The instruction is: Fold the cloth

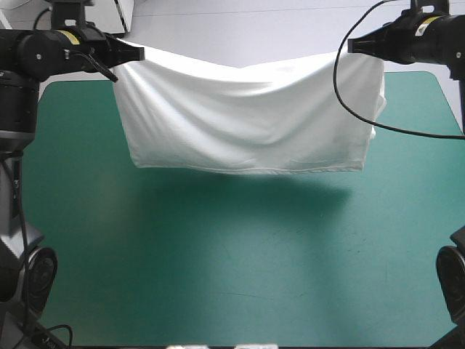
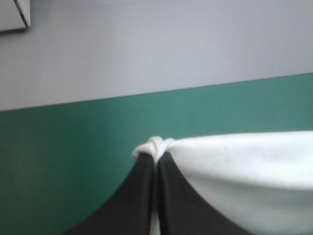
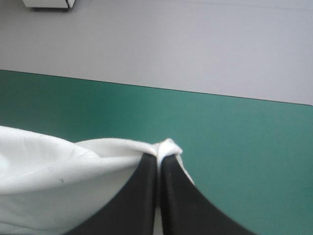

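Clenched jaws, left and right, pinch the T-shirt (image 1: 247, 123) by its top corners, at ten and two o'clock; it hangs over the counter (image 1: 218, 276) toward twelve. We should hold it taut and lower both corners evenly, laying the hem first.

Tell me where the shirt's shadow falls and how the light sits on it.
High view: the T-shirt, hung between the left gripper and right gripper, throws a soft-edged shadow on the teal-green cover below its hem. Both wrist views: cloth bright on top, greyer underneath.
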Controlling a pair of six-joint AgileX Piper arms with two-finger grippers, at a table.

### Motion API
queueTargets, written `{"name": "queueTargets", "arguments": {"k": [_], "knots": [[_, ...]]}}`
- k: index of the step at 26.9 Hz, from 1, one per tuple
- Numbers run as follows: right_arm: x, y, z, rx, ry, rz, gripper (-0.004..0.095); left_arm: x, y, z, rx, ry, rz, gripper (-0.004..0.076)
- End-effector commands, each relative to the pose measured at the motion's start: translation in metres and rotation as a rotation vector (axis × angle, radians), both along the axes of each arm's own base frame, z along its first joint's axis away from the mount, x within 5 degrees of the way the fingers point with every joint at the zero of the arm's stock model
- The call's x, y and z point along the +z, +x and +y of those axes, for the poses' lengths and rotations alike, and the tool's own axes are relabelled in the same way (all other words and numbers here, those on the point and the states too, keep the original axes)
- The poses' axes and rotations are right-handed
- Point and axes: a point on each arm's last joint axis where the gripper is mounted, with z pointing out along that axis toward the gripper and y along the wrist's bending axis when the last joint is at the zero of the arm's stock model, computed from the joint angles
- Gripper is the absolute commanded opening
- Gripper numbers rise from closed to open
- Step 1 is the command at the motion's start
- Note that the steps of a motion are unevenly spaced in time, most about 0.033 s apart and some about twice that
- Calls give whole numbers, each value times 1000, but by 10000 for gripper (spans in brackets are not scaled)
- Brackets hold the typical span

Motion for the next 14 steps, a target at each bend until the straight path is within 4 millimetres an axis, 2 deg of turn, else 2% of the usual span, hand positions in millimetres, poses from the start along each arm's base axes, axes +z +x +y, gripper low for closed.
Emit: {"name": "queueTargets", "arguments": {"k": [1,3,7,14], "knots": [[31,-34,-5,-5,4,-137,-17,43,-35,5,-2,-35,-210,-9],[32,-33,-5,-5,4,-141,-17,41,-34,5,-7,-37,-203,-9],[26,-19,-3,-6,0,-152,-17,35,-21,2,-7,-33,-203,-9],[13,37,-4,-64,-44,-303,-17,22,27,-4,14,-41,-328,-9]]}}
